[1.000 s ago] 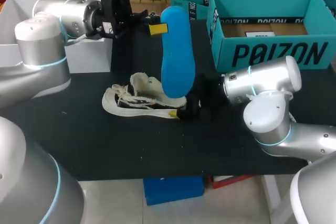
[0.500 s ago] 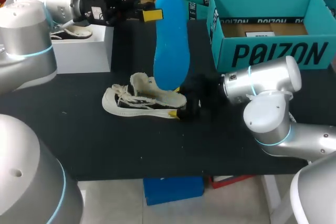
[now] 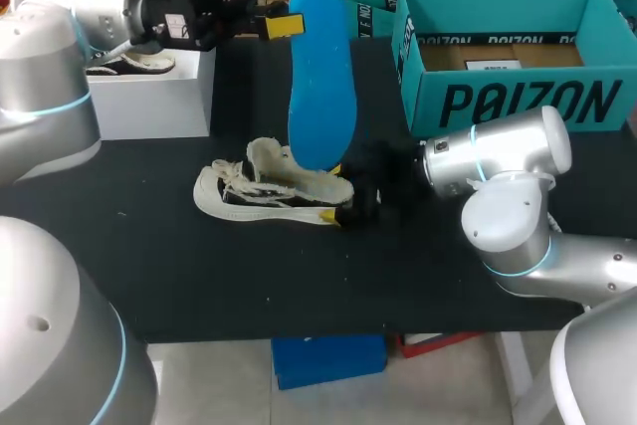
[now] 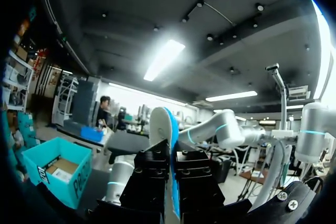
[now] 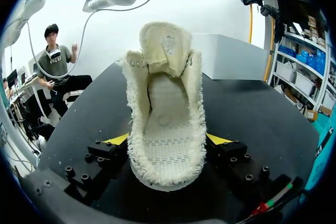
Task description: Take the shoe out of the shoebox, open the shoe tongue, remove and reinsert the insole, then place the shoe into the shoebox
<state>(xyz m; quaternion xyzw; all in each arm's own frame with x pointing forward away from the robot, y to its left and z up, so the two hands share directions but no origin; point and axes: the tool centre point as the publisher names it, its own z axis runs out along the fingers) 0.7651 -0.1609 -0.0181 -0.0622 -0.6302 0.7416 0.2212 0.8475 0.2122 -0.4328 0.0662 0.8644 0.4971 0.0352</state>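
the desk carries it all. the shoebox stands open at its far right, well apart from the shoe, which lies near the desk's middle with its heel toward your right arm. in the right wrist view the tongue is folded back and the inside of the shoe is bare, with no blue in it.

the insole hangs nearly upright over the shoe's opening. a second ago its lower end was already clear of the shoe. since then your left arm has drawn it up and a little to the left, so that end now hangs well above the shoe. from the head view alone you cannot tell how far it clears the collar.

your left gripper is clamped narrow on the insole's upper end. your right gripper stands wide, a finger on each side of the heel, pinning the shoe where it was.

i judge the removal done, or all but done. letting go of the shoe with the right gripper comes next.
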